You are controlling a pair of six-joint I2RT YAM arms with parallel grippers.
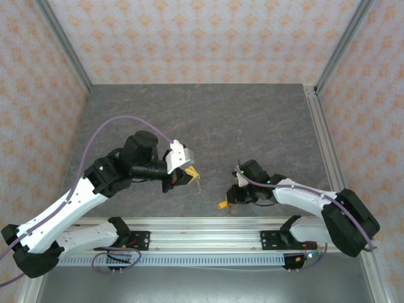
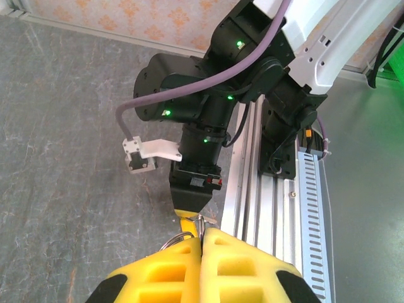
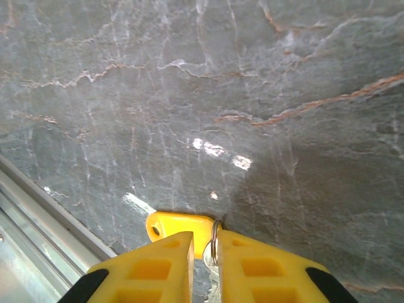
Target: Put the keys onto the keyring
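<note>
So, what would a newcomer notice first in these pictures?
Bright yellow fingers stand out against the grey marbled table. The left hand, near the table's front middle, is shut on a thin wire keyring. Facing it, by the front rail, the right hand straddles a small yellow-headed key.

The key [image 3: 180, 225] hides its blade between the fingers of the right gripper [image 3: 205, 245], themselves cut off at the bottom edge, and most of the thin keyring [image 2: 175, 239] vanishes inside the left gripper [image 2: 202, 232].
</note>
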